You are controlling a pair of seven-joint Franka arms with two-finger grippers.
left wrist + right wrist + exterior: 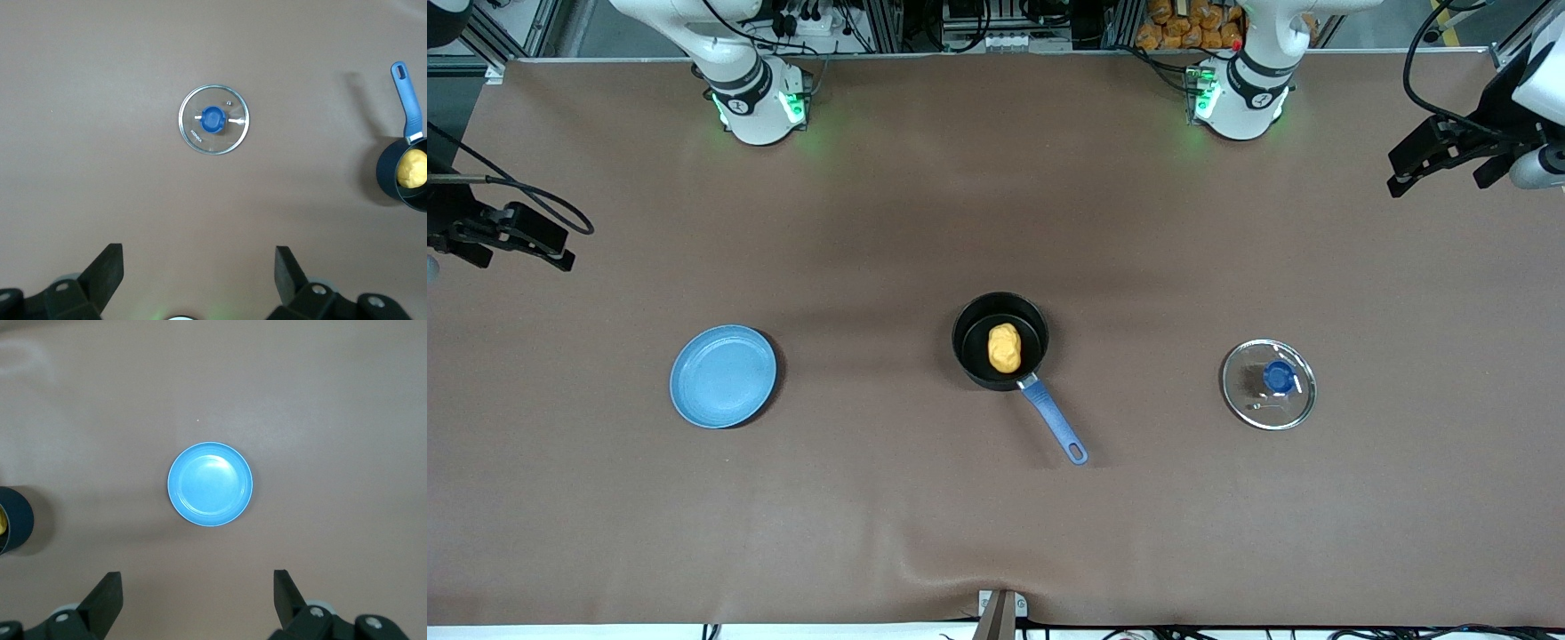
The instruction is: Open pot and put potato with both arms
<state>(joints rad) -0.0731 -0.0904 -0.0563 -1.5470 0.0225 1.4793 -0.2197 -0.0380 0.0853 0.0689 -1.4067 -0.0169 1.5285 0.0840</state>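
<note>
The black pot (963,351) stands uncovered mid-table, its blue handle (1054,418) pointing toward the front camera. The yellow-orange potato (1004,348) lies inside it. The glass lid (1269,384) with its blue knob rests flat on the table toward the left arm's end. My left gripper (1405,178) hangs high over that end, open and empty; its wrist view shows the gripper (199,257), the lid (213,120), the pot (390,177) and the potato (412,168). My right gripper (560,253) hangs open and empty over the right arm's end, seen also in its wrist view as the gripper (198,581).
A light-blue plate (723,375) lies empty toward the right arm's end, level with the pot; the right wrist view looks down on the plate (210,483). Brown cloth (996,533) covers the table, with a small wrinkle at the edge nearest the front camera.
</note>
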